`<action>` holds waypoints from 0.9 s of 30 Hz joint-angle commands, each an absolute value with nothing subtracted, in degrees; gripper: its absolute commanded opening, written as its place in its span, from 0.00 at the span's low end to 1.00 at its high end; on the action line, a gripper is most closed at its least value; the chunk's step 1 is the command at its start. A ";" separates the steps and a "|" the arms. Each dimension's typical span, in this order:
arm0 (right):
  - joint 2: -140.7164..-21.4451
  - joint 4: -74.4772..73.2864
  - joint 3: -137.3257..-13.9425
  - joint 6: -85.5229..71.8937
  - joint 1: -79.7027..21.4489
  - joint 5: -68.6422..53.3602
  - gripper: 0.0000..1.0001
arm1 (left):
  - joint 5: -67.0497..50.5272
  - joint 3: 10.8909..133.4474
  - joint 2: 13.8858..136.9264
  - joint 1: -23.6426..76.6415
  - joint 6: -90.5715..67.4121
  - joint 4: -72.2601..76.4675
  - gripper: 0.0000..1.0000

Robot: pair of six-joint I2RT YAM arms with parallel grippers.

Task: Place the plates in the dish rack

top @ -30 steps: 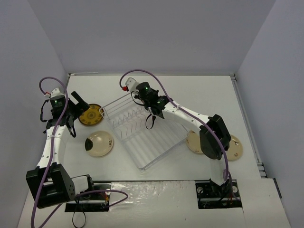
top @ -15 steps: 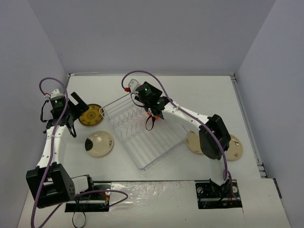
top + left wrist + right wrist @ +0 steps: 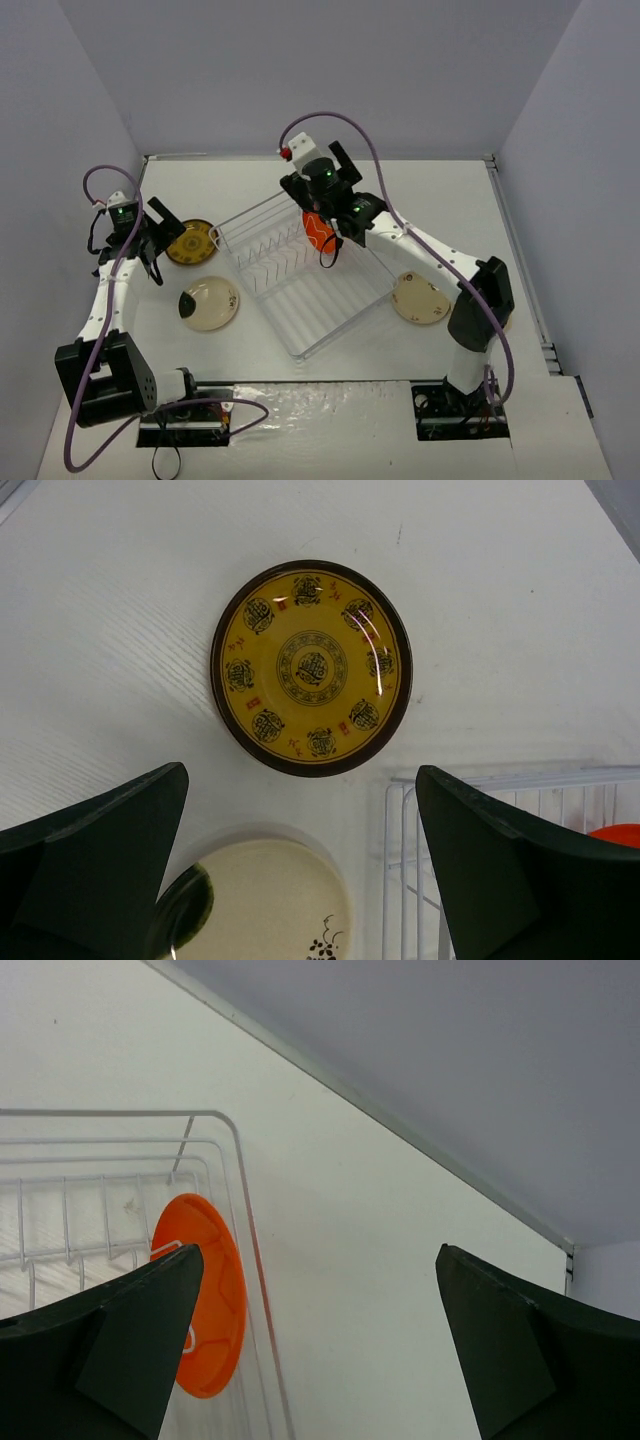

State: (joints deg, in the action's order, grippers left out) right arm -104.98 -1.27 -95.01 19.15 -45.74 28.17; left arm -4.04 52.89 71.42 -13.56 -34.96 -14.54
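Note:
The dish rack (image 3: 330, 310) sits slanted mid-table, and the orange-red plate (image 3: 318, 230) stands on edge between the prongs at its far end. My right gripper (image 3: 325, 178) hovers just above and behind that plate, open and holding nothing. In the right wrist view the orange plate (image 3: 205, 1310) lies left of the open right gripper (image 3: 318, 1255). My left gripper (image 3: 163, 243) is open over the mustard-brown patterned plate (image 3: 190, 241), which lies flat left of the rack. The left wrist view shows this plate (image 3: 310, 668) ahead of the left gripper (image 3: 300, 778), with a cream plate (image 3: 255, 905) below.
A cream plate (image 3: 208, 303) lies flat left of the rack. Another cream plate (image 3: 420, 298) lies to the rack's right, and a third (image 3: 500, 322) is mostly hidden behind the right arm. The rack's wire corner (image 3: 500, 820) shows beside the left gripper's right finger.
My right gripper has opened and let go of the orange plate, which now stands in the rack. The right arm has lifted up and back. The left arm has hardly moved.

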 commanded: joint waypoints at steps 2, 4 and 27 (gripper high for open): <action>-90.45 11.25 -85.77 3.81 -39.80 22.97 1.00 | -1.42 57.50 76.31 -15.68 -38.20 -13.94 0.97; -86.93 13.23 -79.85 0.77 -37.59 21.63 1.00 | -1.70 57.87 79.57 -16.42 -39.10 -13.17 0.97; -76.88 14.96 -66.80 -8.06 -32.10 24.59 1.00 | -1.19 66.20 104.70 -17.84 -44.56 -7.93 0.37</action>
